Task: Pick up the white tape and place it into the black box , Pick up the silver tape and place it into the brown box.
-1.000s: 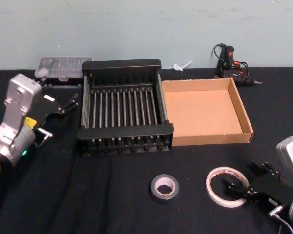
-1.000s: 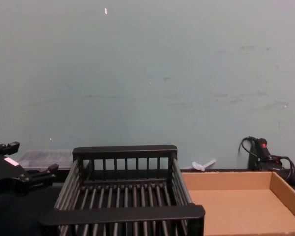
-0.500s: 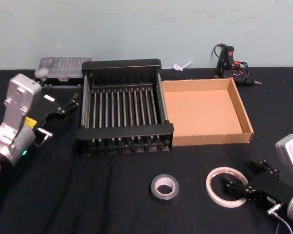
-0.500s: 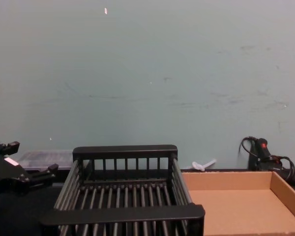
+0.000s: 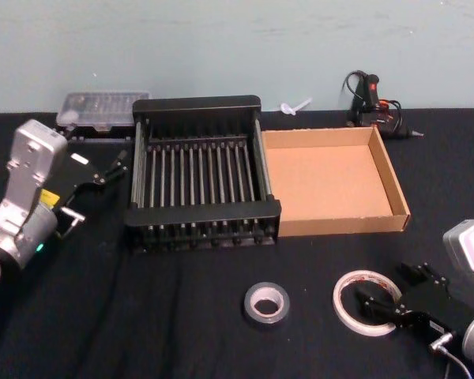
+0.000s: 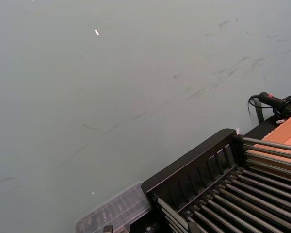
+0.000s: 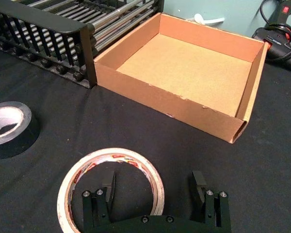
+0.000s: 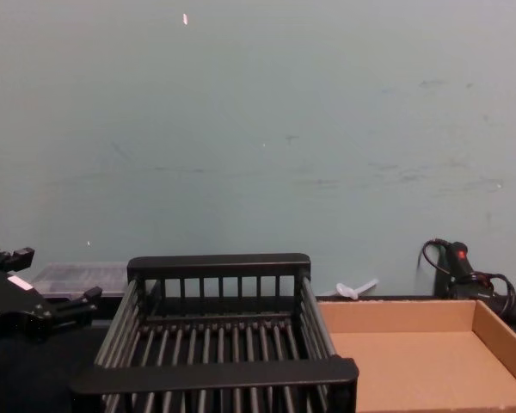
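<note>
The white tape (image 5: 367,302) lies flat on the black cloth at the front right. My right gripper (image 5: 385,289) is open and low over its right side. In the right wrist view one finger (image 7: 107,187) stands inside the white tape (image 7: 123,154) and the other finger (image 7: 199,182) outside it. The silver tape (image 5: 266,304) (image 7: 9,128) lies flat to the left of the white one. Behind them sit the black box (image 5: 201,217) and, touching its right side, the brown box (image 5: 344,225), both holding nothing. My left gripper (image 5: 103,167) hangs open left of the black box.
A clear plastic case (image 5: 103,110) lies behind the black box's left corner. A black tool with cables (image 5: 371,99) and a small white plastic piece (image 5: 295,106) rest by the back wall. Bare cloth stretches in front of the boxes.
My right gripper has edged slightly to the left at the white tape's right side. Both tapes and the left arm have stayed where they were.
</note>
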You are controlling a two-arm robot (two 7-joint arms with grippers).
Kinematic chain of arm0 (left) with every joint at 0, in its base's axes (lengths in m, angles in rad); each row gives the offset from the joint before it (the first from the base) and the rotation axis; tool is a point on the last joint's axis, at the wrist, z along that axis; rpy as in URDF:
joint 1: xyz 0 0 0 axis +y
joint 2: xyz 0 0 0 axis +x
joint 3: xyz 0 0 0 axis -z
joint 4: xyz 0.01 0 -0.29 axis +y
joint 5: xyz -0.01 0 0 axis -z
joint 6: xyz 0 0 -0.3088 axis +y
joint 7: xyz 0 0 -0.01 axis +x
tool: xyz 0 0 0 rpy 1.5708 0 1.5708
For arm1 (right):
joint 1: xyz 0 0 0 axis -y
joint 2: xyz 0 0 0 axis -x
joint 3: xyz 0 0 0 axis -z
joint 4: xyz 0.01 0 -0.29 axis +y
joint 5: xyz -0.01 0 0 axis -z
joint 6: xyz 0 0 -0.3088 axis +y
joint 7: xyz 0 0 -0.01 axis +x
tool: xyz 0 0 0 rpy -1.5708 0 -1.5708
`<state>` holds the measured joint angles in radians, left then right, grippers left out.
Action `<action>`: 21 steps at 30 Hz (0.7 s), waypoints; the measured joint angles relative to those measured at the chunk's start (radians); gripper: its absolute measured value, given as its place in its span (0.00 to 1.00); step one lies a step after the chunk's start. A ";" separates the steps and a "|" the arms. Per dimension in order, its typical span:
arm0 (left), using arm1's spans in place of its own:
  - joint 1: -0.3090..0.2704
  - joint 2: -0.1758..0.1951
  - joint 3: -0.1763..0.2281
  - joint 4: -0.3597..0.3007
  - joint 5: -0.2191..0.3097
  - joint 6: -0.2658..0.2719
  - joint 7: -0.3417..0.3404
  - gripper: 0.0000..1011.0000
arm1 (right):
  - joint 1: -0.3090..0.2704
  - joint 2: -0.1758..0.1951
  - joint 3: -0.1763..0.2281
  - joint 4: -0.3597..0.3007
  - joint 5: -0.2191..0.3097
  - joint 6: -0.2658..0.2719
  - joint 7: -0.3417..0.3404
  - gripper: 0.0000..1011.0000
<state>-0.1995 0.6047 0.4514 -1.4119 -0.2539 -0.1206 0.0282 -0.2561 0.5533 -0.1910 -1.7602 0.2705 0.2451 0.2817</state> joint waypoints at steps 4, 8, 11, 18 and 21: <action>0.000 0.000 0.000 0.000 0.000 0.000 0.000 0.99 | -0.003 -0.007 0.006 0.000 -0.007 0.002 0.006 0.99; 0.000 0.000 0.000 0.000 0.000 0.000 0.000 0.99 | -0.005 -0.013 0.010 0.000 -0.013 0.006 0.012 0.99; 0.000 0.000 0.000 0.000 0.000 0.000 0.000 0.99 | -0.007 -0.018 0.013 0.000 -0.019 0.009 0.017 0.99; 0.000 0.000 0.000 0.000 0.000 0.000 0.000 0.99 | -0.007 -0.022 0.015 -0.001 -0.026 0.010 0.019 0.99; 0.000 0.000 0.000 0.000 0.000 0.000 0.000 0.99 | -0.008 -0.021 0.015 -0.001 -0.026 0.010 0.019 0.99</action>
<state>-0.1995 0.6047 0.4514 -1.4120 -0.2539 -0.1205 0.0283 -0.2636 0.5318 -0.1758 -1.7609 0.2444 0.2548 0.3006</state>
